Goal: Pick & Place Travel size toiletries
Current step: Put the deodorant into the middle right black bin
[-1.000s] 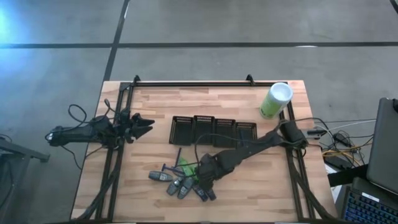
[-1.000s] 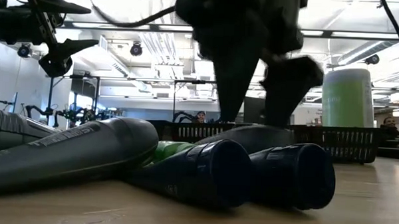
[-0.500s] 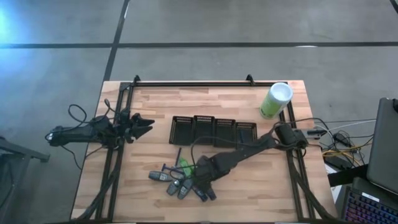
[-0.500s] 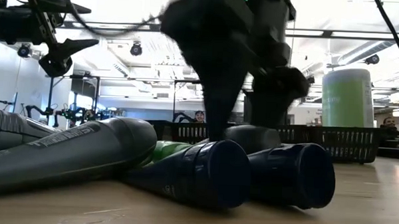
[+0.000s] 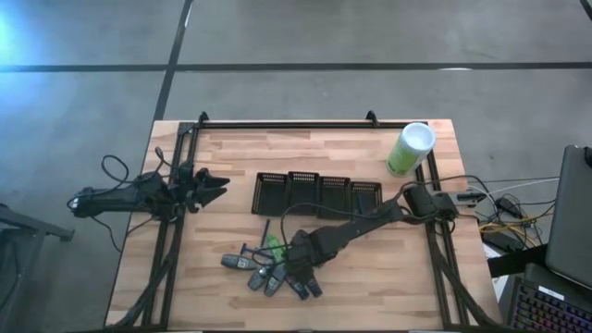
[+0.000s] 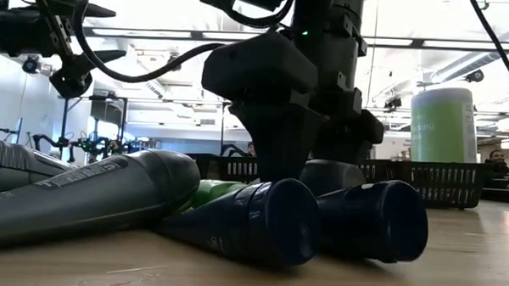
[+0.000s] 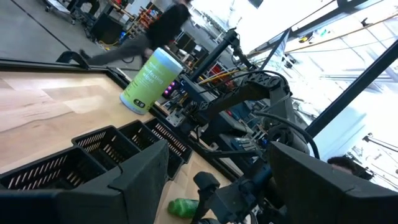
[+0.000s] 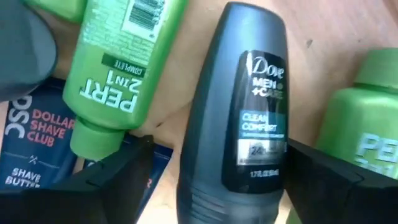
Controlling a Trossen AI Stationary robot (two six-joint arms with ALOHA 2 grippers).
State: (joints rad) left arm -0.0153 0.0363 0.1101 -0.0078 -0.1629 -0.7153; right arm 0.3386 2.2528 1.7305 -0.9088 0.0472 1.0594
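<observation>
- Right gripper (image 5: 298,265) hung spread wide, low over the toiletry pile (image 5: 268,270).
- Grey deodorant (image 8: 239,118) lay between its fingers, ungrasped.
- Left gripper (image 5: 215,186) waited at nine o'clock, open.

Desk (image 5: 231,157): light wood planks, dark rail frame round its edges. Four black mesh baskets (image 5: 317,194) in a row near the middle, side by side and touching; in the low view the baskets stand as a dark band behind the foreground. Tall light-green canister (image 5: 410,149) with white lid, upright at the far right corner, close to the baskets. Grey floor (image 5: 305,37) with dark seam lines around the desk. Laptop (image 5: 566,245) and loose cables (image 5: 499,208) off the right edge. Person (image 6: 497,157) seated far back in the room.
</observation>
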